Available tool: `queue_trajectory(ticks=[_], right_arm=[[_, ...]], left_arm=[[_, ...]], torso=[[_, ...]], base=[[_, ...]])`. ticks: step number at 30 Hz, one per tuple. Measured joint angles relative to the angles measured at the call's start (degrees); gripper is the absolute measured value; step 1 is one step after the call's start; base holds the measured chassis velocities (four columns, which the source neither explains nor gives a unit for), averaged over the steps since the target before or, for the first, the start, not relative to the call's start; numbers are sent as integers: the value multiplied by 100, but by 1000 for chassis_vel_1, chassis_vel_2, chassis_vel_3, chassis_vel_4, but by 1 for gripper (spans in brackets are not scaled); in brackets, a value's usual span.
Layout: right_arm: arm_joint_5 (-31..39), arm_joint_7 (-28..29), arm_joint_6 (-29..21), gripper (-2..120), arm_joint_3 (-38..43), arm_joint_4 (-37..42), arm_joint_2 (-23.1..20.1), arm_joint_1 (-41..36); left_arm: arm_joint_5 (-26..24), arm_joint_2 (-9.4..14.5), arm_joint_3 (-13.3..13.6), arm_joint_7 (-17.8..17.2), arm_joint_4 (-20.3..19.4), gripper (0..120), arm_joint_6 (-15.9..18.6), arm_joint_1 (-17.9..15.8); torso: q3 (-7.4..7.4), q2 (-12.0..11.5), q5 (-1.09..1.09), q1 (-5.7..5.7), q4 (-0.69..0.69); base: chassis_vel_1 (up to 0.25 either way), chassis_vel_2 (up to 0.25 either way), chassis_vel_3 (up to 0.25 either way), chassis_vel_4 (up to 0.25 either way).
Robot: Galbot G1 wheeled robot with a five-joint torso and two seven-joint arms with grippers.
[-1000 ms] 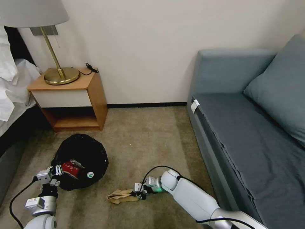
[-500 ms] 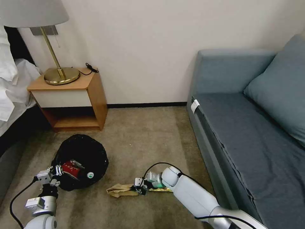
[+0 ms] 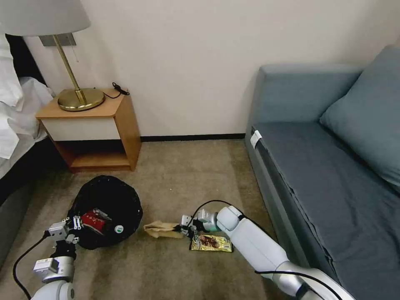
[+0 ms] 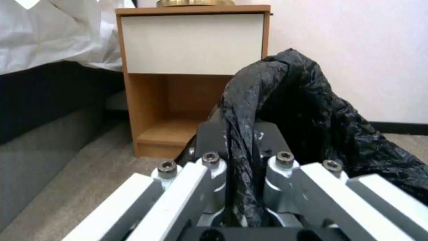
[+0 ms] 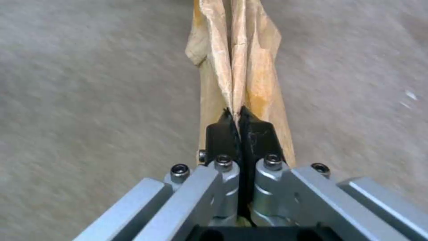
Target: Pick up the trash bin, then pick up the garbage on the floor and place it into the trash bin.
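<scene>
**A:** Where does the paper bag (image 3: pixel 162 229) lie against the trash bin (image 3: pixel 106 210)?

**B:** The right gripper (image 3: pixel 183 228) is clenched on one end of it, just above the floor (image 3: pixel 187 179). The wrist view shows the black fingertips (image 5: pixel 223 132) pressed together on the pinched brown paper. The bag's long axis runs straight out from the gripper toward the robot's left, and its free end points at the bin.

**A:** So the bin is on that same line?

**B:** Nearly. The bin sits farther to the robot's left, and the bag's free end is near the rim but not touching it. The mouth is tipped open toward the robot, with a red snack bag (image 3: pixel 92 218) and a bottle (image 3: pixel 116 229) already inside.

**A:** And the other arm?

**B:** The left gripper (image 3: pixel 71 229) is closed on the black liner at the bin's near edge, with plastic bunched between its fingers.

**A:** Anything left on the carpet?

**B:** A yellow-brown wrapper (image 3: pixel 211 243) lies flat just beneath the right wrist. The right arm is by far the nearer to it.
</scene>
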Motion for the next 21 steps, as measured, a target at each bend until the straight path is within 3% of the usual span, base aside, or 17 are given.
queue_trajectory(ticks=[12,21], right_arm=[[162,-45,21,0,752,-681,85,1170],[810,-36,-151,0,943,28,263,1597]], left_arm=[[-23,66,35,-1,10,5,-6,-11],[40,24,82,2,-45,5,-2,-8]], torso=[[0,0,-1,0,0],[0,0,0,0,0]], base=[[0,0,0,0],[0,0,0,0]])
